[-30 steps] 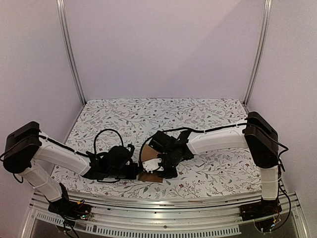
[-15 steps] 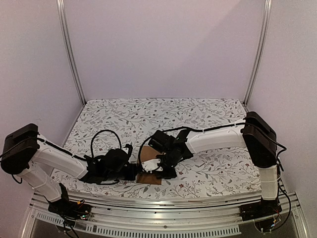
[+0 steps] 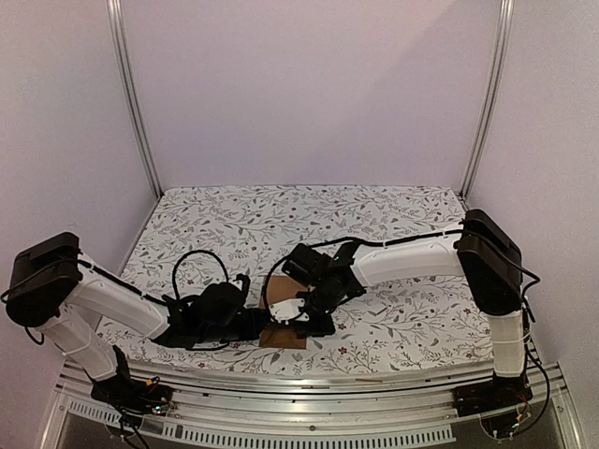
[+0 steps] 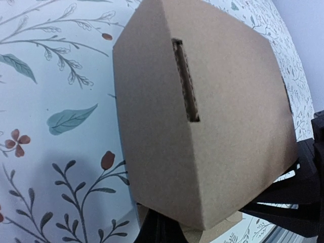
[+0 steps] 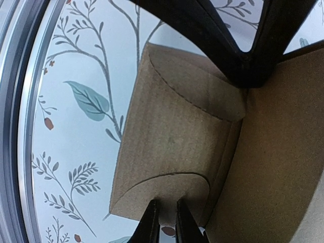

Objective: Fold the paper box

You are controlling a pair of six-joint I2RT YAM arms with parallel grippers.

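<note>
From the top external view, the paper box (image 3: pixel 284 337) lies on the floral tablecloth (image 3: pixel 281 215) near the table's near edge, about midway between the two arms. The left gripper (image 3: pixel 255 325) reaches in low from the left and the right gripper (image 3: pixel 304 318) comes down on the box from the right.

From the left wrist view, the box (image 4: pixel 202 116) fills most of the picture. It is plain brown cardboard with a narrow slit (image 4: pixel 185 81) along a fold. The left gripper (image 4: pixel 154 230) has its fingers pressed together at the box's lower edge.

From the right wrist view, the box (image 5: pixel 167 142) shows two rounded flaps folded inward beside a wall. The right gripper (image 5: pixel 167 220) has only a thin gap between its tips, which appear pinched on the cardboard's edge. Black struts (image 5: pixel 243 45) cross the top.
</note>
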